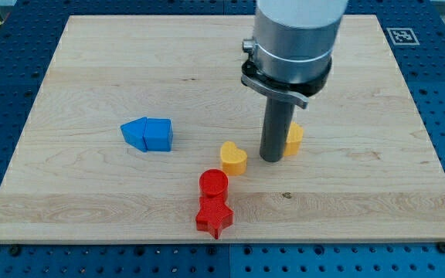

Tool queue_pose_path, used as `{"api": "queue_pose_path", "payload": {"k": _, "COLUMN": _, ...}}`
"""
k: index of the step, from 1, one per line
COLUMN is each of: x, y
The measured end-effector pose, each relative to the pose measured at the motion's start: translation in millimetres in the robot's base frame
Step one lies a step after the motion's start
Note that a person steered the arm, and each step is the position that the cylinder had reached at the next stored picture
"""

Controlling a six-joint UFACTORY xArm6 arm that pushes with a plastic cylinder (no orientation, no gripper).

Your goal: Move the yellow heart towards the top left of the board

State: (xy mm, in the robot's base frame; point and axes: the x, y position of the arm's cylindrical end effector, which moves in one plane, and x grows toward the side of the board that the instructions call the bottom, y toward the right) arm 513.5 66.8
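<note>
The yellow heart [233,157] lies on the wooden board [91,69] a little below its middle. My tip [272,159] rests on the board just to the right of the heart, a small gap apart. A second yellow block [293,139] sits right behind the rod on its right side, partly hidden by it, so its shape is unclear.
A red cylinder [213,184] sits just below and left of the heart, with a red star [214,217] touching it from below. Two blue blocks [147,133] lie together at the left of the middle. A marker tag [402,35] sits off the board's top right corner.
</note>
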Motion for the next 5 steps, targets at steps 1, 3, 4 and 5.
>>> {"api": "queue_pose_path", "payload": {"k": 1, "x": 9.6, "y": -0.4}}
{"api": "queue_pose_path", "payload": {"k": 3, "x": 37.1, "y": -35.4}}
{"api": "queue_pose_path", "payload": {"k": 4, "x": 37.4, "y": -51.3}}
{"api": "queue_pose_path", "payload": {"k": 5, "x": 15.7, "y": -64.4}}
